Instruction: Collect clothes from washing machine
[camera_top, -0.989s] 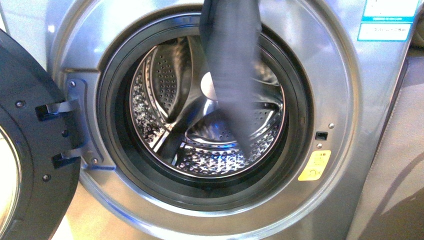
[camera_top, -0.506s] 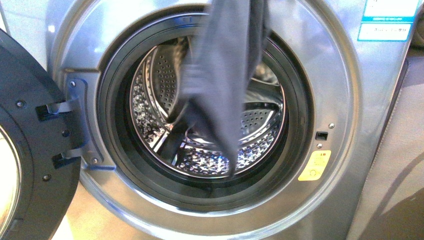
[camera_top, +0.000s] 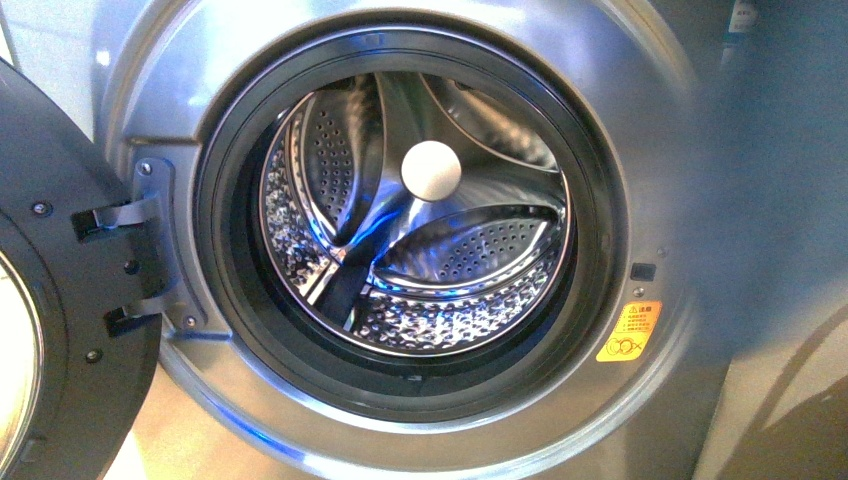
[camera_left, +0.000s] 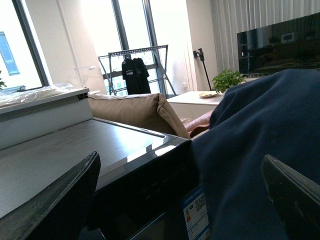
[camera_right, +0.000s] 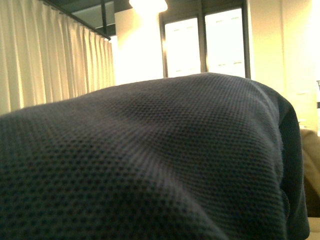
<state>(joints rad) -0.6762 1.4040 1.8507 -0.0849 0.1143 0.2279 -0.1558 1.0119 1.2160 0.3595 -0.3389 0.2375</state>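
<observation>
The washing machine (camera_top: 660, 130) stands with its round door (camera_top: 60, 300) swung wide to the left, and the perforated steel drum (camera_top: 420, 220) holds no fabric in the front view. A yellow warning sticker (camera_top: 629, 332) sits low on the right of the front panel, carrying a triangle symbol and a crossed-out pictogram; its small print is too fine to read. At the top right edge a sliver of a white-and-blue label (camera_top: 741, 18) shows, its writing illegible.

The clothes (camera_top: 775, 180) appear in the front view only as a dark blue blur covering the right side of the machine. The left wrist view shows them more clearly (camera_left: 260, 165), as navy fabric beside the machine's black top panel (camera_left: 145, 180), next to a blue-and-white label (camera_left: 196, 216) with a QR code and unreadable text. This view takes in the room behind: a tan sofa (camera_left: 145, 111), a drying rack (camera_left: 135, 65) with a dark shirt, a potted plant (camera_left: 227, 80).

The left tool (camera_left: 180, 200) has its two dark fingers (camera_left: 55, 200) spread far apart. The right wrist view is largely covered by close-up knit fabric (camera_right: 150, 160), with the room showing above it, so whether the right tool is clenched cannot be told.
</observation>
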